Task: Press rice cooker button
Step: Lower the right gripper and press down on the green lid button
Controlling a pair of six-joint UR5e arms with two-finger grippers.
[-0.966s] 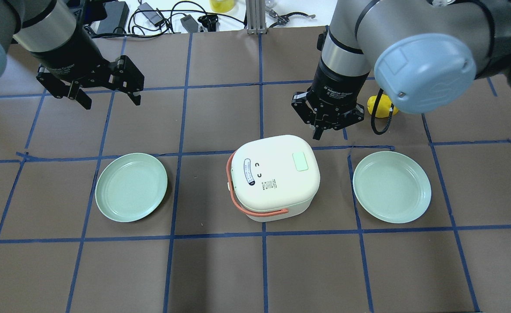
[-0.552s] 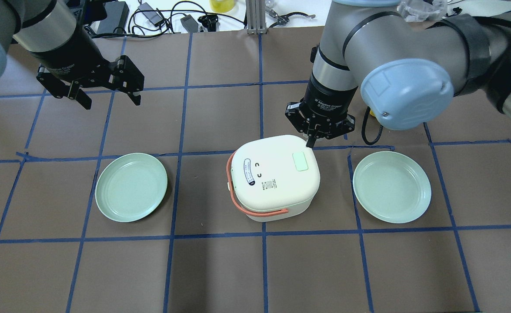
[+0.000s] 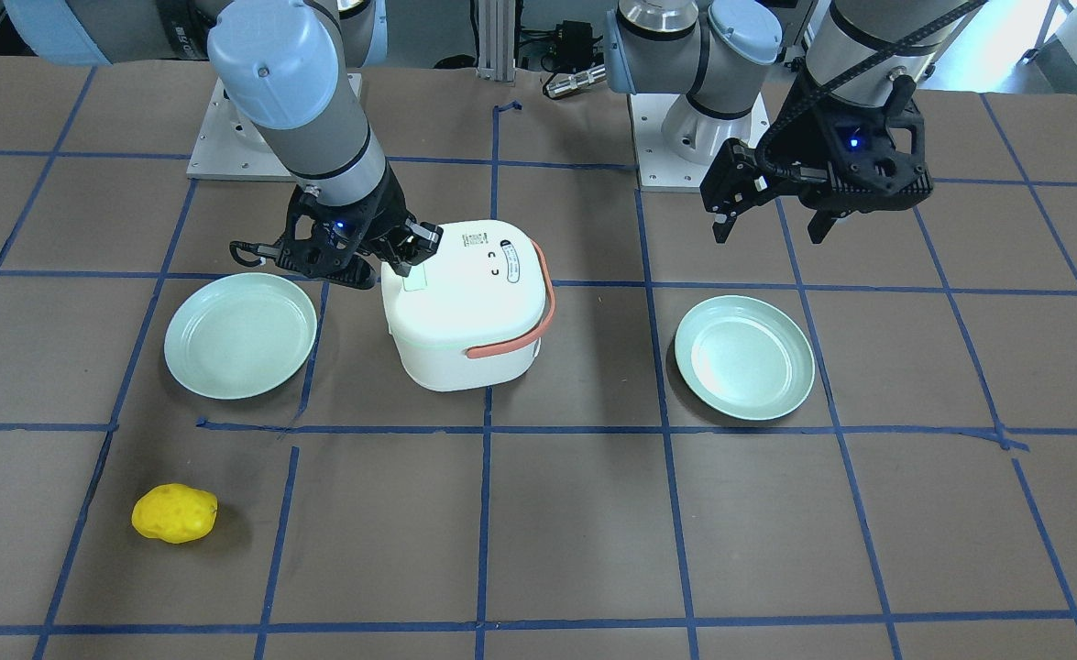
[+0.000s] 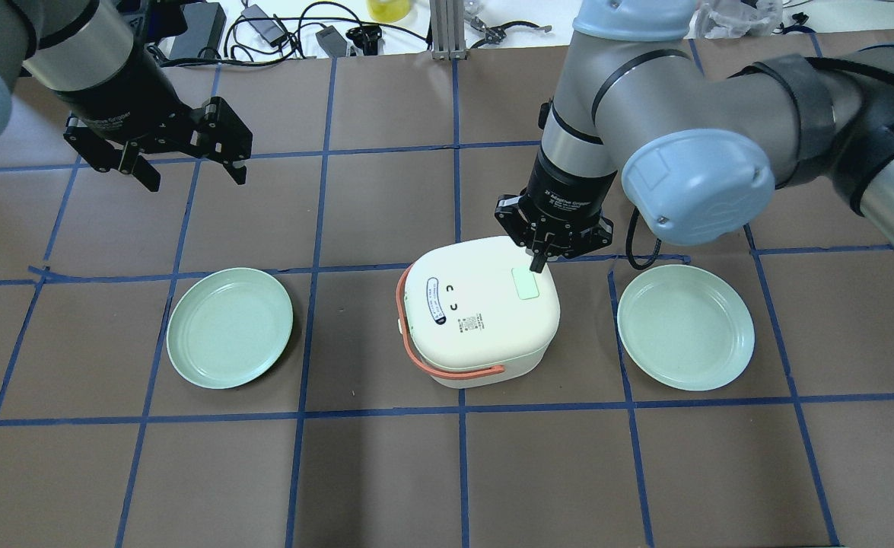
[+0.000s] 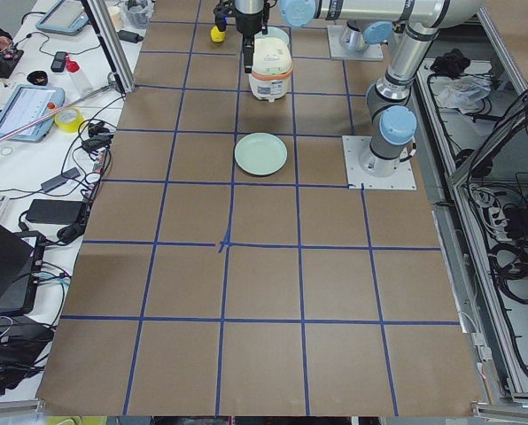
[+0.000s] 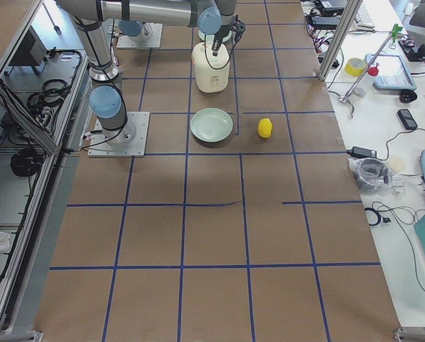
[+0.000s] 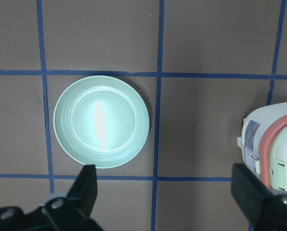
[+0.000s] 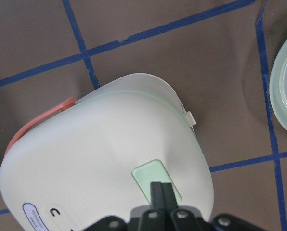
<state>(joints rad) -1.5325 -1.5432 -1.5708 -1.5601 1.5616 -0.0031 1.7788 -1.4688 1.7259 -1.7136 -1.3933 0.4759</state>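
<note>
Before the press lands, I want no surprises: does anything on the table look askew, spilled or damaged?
Nothing spilled or damaged. The rice cooker stands upright, lid closed, but turned at an angle to the blue tape grid. A yellow lumpy object lies alone, apart from the nearer plate.

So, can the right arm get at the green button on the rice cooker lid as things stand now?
Probably yes. The right gripper, jaws closed, hangs right at the edge of the green button on top of the rice cooker, and nothing lies between them.
</note>
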